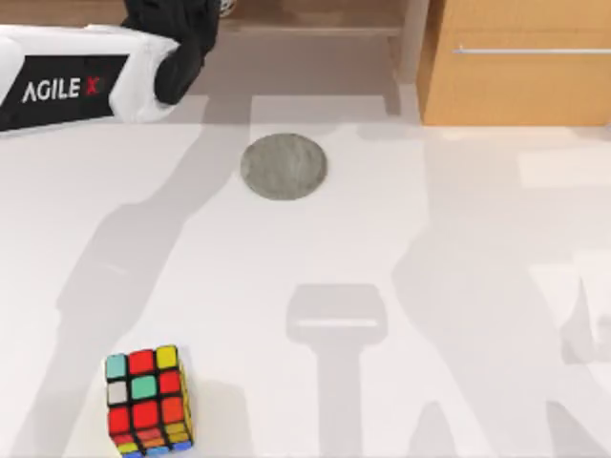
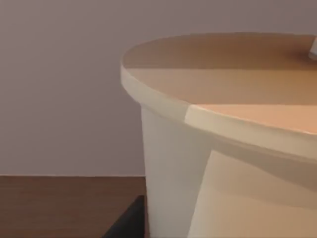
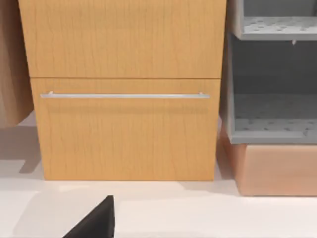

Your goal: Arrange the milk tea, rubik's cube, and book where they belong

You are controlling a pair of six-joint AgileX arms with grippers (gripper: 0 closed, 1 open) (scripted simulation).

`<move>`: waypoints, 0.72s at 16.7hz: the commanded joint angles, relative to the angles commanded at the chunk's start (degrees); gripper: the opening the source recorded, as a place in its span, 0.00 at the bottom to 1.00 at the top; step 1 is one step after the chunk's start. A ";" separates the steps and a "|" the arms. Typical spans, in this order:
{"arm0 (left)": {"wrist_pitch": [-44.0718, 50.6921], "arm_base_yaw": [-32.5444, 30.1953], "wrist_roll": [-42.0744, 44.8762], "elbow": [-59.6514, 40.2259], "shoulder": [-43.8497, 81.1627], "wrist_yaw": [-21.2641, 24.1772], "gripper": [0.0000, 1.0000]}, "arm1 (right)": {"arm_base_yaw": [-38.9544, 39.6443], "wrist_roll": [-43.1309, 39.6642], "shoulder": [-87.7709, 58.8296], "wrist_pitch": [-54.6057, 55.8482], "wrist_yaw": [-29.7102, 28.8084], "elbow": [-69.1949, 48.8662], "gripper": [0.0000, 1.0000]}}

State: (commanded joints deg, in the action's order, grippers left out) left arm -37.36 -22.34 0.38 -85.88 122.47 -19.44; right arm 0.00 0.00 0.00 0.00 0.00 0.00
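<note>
The milk tea (image 2: 208, 148) is seen from very near in the left wrist view: a tan lid over a pale tapered wall, with one dark finger (image 2: 130, 222) beside its base. My left gripper (image 1: 191, 29) is at the table's far left edge, shut on the cup. The rubik's cube (image 1: 147, 401) stands alone on the white table near the front left, well apart from that arm. The book is out of view. A dark fingertip (image 3: 95, 222) of my right gripper hangs low over the table, facing the wooden cabinet.
A flat grey round coaster (image 1: 284, 166) lies bare at the table's middle back. At the back right stands a wooden cabinet (image 1: 516, 67) with a drawer handle (image 3: 124, 95). A grey open shelf unit (image 3: 272, 114) stands beside the cabinet.
</note>
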 joint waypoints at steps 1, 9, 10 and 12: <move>0.00 0.00 0.00 0.00 0.00 0.00 0.10 | 0.00 0.00 0.00 0.00 0.00 0.00 1.00; 0.00 0.00 0.00 0.00 0.00 0.00 0.00 | 0.00 0.00 0.00 0.00 0.00 0.00 1.00; 0.00 0.00 0.00 0.00 0.00 0.00 0.00 | 0.00 0.00 0.00 0.00 0.00 0.00 1.00; -0.09 -0.27 0.09 0.17 -0.30 -0.09 0.00 | 0.00 0.00 0.00 0.00 0.00 0.00 1.00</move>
State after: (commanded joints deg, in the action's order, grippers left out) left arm -37.46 -22.61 0.46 -85.71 122.18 -19.53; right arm 0.00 0.00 0.00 0.00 0.00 0.00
